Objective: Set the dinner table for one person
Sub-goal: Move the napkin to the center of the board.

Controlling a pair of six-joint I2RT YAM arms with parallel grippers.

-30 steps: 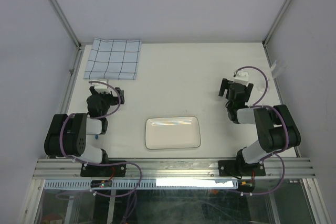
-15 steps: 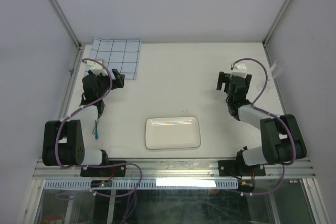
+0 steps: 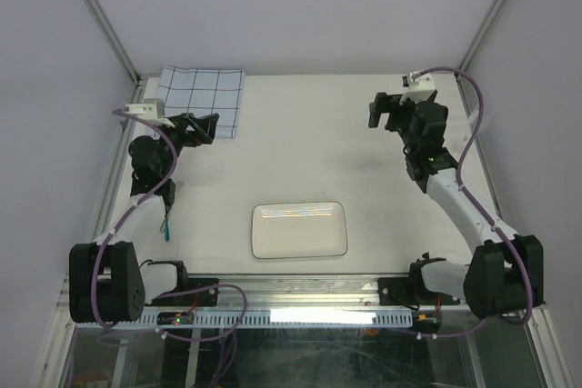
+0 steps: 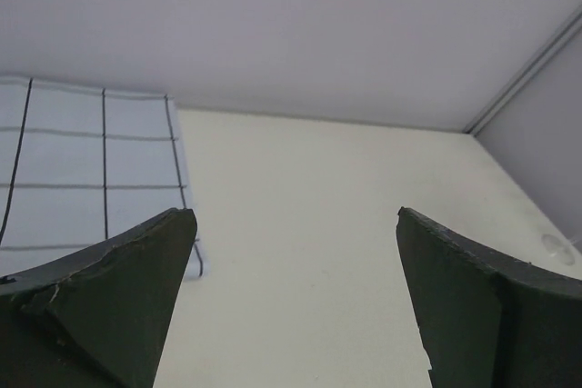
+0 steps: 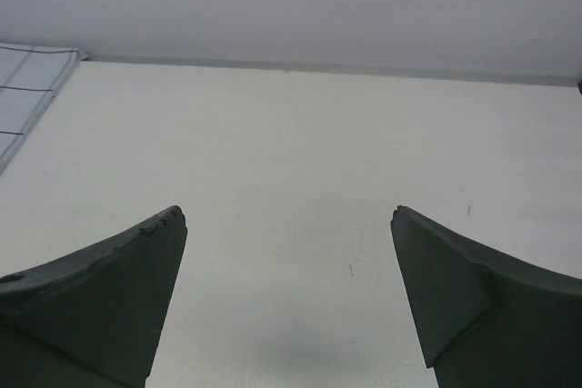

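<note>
Your left fingers [image 4: 109, 297], spread and empty, face the pale-blue grid-lined cloth [image 4: 91, 170], presumably to fetch it; your right fingers [image 5: 91, 306] gape, holding nothing, over the cream tabletop [image 5: 291, 152].

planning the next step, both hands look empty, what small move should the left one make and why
Probably lower the left hand onto the near right corner of the cloth and pinch it. The hand is open and empty right by that corner, and the cloth lies in the far left corner of the table, apart from the plate, so it likely needs bringing over.
</note>
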